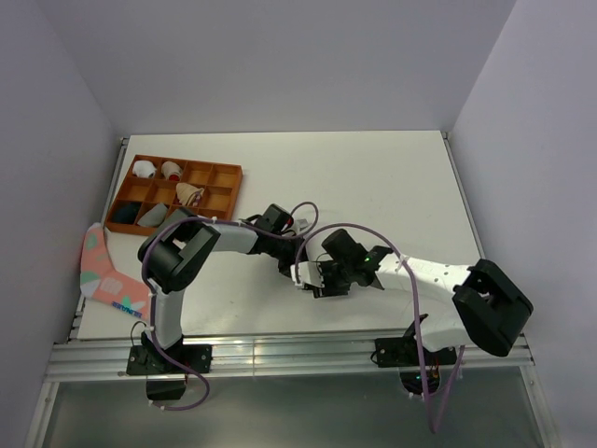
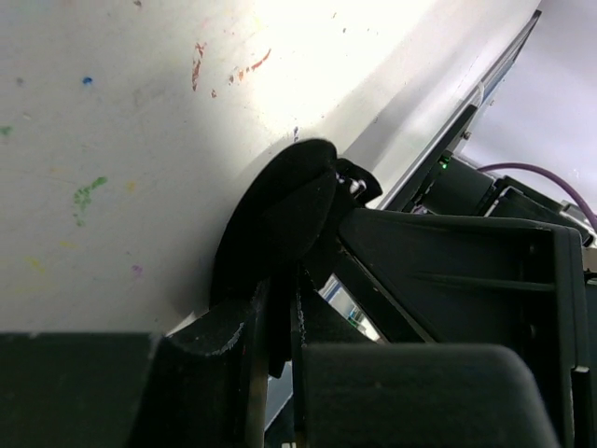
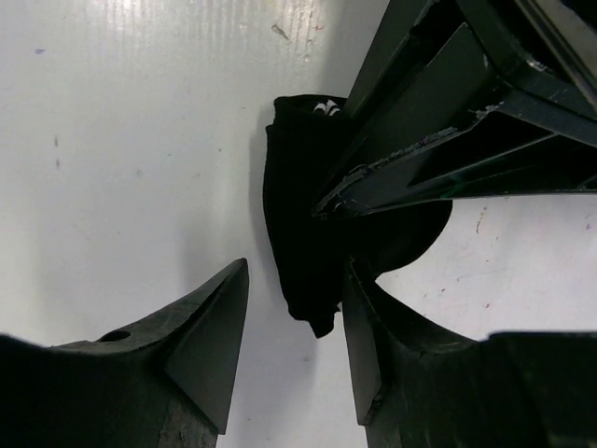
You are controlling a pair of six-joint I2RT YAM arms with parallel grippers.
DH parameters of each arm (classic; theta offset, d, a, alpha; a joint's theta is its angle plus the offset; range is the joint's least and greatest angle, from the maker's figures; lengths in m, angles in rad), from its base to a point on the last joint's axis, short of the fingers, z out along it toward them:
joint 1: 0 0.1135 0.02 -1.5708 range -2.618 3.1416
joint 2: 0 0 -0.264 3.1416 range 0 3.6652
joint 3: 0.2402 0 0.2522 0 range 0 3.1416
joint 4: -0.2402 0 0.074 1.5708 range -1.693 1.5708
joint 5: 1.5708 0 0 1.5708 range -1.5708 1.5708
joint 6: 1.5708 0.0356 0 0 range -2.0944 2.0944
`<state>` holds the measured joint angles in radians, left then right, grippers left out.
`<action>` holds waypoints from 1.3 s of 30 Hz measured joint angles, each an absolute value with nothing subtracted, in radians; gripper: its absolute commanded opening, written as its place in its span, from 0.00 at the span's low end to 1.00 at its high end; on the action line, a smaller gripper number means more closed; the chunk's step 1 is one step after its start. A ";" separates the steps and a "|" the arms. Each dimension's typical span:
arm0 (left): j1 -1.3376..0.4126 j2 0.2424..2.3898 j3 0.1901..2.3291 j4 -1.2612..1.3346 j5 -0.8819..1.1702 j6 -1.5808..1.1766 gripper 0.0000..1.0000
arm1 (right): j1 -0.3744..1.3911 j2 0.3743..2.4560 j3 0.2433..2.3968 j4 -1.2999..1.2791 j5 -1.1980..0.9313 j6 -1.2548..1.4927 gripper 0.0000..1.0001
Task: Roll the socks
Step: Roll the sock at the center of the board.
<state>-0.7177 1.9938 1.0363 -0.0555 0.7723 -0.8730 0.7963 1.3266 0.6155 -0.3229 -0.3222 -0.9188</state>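
Note:
The black sock is bunched into a dark fold on the white table; its white-striped cuff just shows. My left gripper is shut on the sock's edge, fingers pinched tight on the fabric. My right gripper is open, its jaws either side of the sock's lower end, the right finger touching it. In the top view both grippers meet at the table's middle front and hide the sock. A tan bundle lies in the tray; I cannot tell if it is the tan sock.
An orange compartment tray at the back left holds small white, grey and dark bundles. A pink sock with teal spots lies at the table's left edge. Purple cables loop over both arms. A metal rail runs along the near edge.

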 measured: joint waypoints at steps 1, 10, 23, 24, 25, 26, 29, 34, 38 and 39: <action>-0.717 1.995 1.037 -0.055 0.775 -0.873 0.02 | 0.796 1.333 0.617 -0.317 -0.320 -0.919 0.50; -0.707 1.994 1.013 -0.013 0.789 -0.887 0.17 | 0.793 1.419 0.691 -0.332 -0.308 -0.902 0.11; -0.712 1.850 0.828 0.218 0.568 -0.996 0.35 | 0.748 1.476 0.765 -0.415 -0.384 -0.855 0.09; -0.710 1.826 0.800 0.245 0.529 -1.010 0.38 | 0.745 1.480 0.768 -0.418 -0.390 -0.852 0.09; -0.707 1.809 0.778 0.269 0.498 -1.016 0.38 | 0.742 1.483 0.770 -0.420 -0.396 -0.852 0.09; -0.704 1.784 0.746 0.297 0.458 -1.022 0.39 | 0.739 1.486 0.773 -0.424 -0.404 -0.850 0.09; -0.694 1.714 0.662 0.364 0.356 -1.042 0.40 | 0.733 1.503 0.792 -0.448 -0.427 -0.850 0.09; -0.691 1.583 0.509 0.479 0.216 -1.065 0.40 | 0.699 1.580 0.877 -0.548 -0.498 -0.862 0.09; -0.707 1.482 0.410 0.531 0.101 -1.056 0.40 | 0.643 1.689 0.993 -0.681 -0.585 -0.889 0.09; -0.724 1.457 0.393 0.535 0.059 -1.044 0.40 | 0.625 1.726 1.031 -0.725 -0.612 -0.899 0.09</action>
<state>-0.7242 1.4570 0.3931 0.5346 0.0593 -1.0443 0.6247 1.7256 1.0309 -0.7250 -0.6117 -0.8993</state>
